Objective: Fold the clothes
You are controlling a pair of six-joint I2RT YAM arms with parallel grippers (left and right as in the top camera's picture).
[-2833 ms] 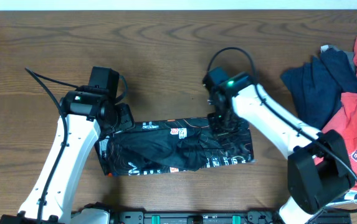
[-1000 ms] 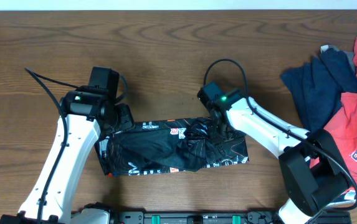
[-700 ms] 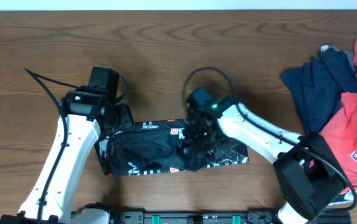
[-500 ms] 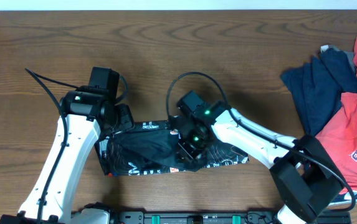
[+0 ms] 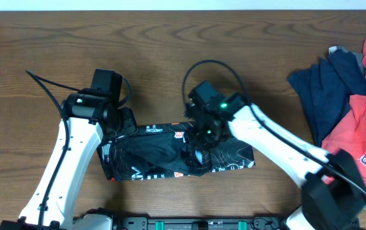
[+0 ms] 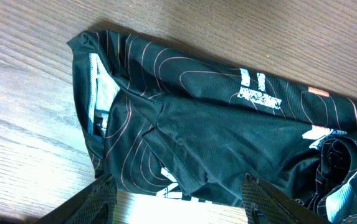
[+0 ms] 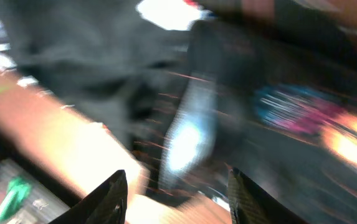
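The jersey (image 5: 163,153) lies as a long strip at six o'clock on the surface (image 5: 170,51). The left jaws hang released over its nine o'clock end. The right jaws are open above its bunched middle. I'd pin the left end and draw the bunch flat, edges matched. The navy shirt (image 5: 326,86) and red shirt (image 5: 361,137) wait at three o'clock, well apart; only that rumple hinders.
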